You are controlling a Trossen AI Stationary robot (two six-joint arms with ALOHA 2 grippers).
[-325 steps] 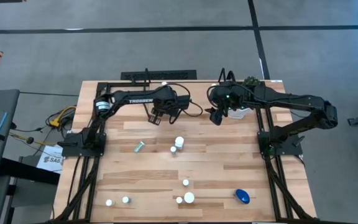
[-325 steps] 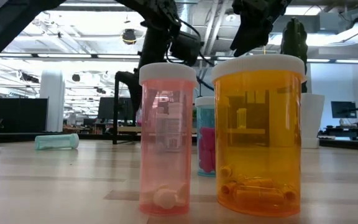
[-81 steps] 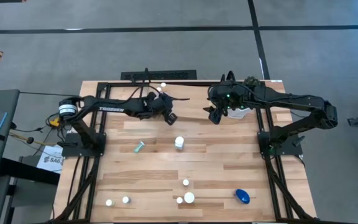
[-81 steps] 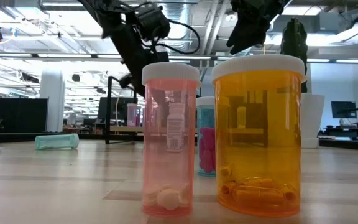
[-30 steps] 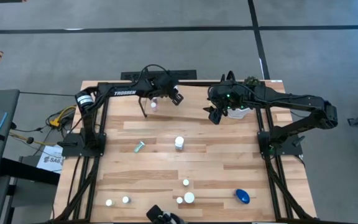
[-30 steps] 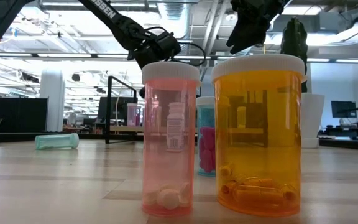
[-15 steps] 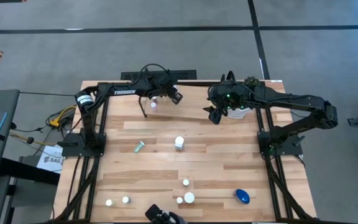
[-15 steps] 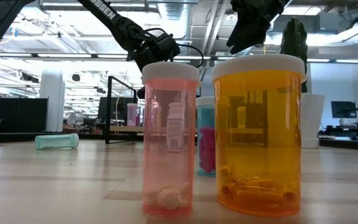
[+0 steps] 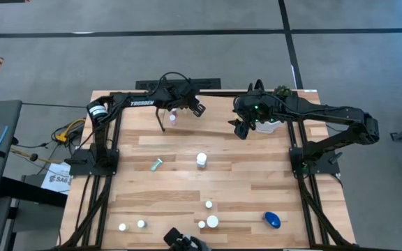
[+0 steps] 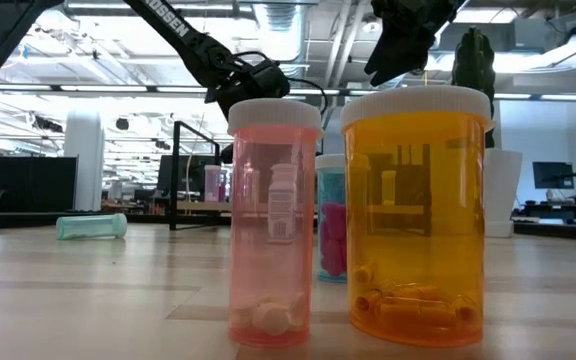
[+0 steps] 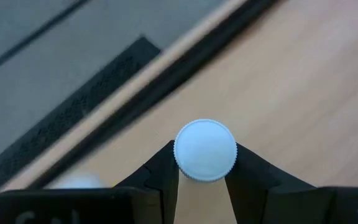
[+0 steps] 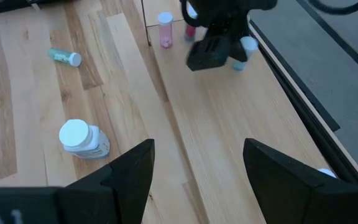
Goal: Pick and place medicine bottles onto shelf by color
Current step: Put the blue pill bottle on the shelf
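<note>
My left gripper (image 9: 189,107) is at the table's far edge by the black-frame shelf (image 9: 160,97), shut on a small white-capped bottle (image 11: 205,149). It also shows in the right wrist view (image 12: 209,50). A pink bottle (image 9: 172,117) stands close by it. My right gripper (image 9: 241,130) hovers open and empty over the far right of the table. A white bottle (image 9: 201,160) and a teal bottle lying on its side (image 9: 156,164) are mid-table. Several small bottles (image 9: 209,222) and a blue one (image 9: 272,220) are near the front edge. My left gripper pinches the bottle between its two fingers (image 11: 166,171), one on each side just under the white cap (image 11: 205,177). The fingers come from above, along the bottle, whose cap faces up. The cap hides whether the bottle's base rests on anything.
A white pot with a green plant (image 9: 279,94) stands at the far right corner, behind my right arm. Pink (image 10: 273,220), teal (image 10: 333,215) and orange (image 10: 418,215) bottles stand close before the low camera. A dark object (image 9: 180,242) sits at the front edge.
</note>
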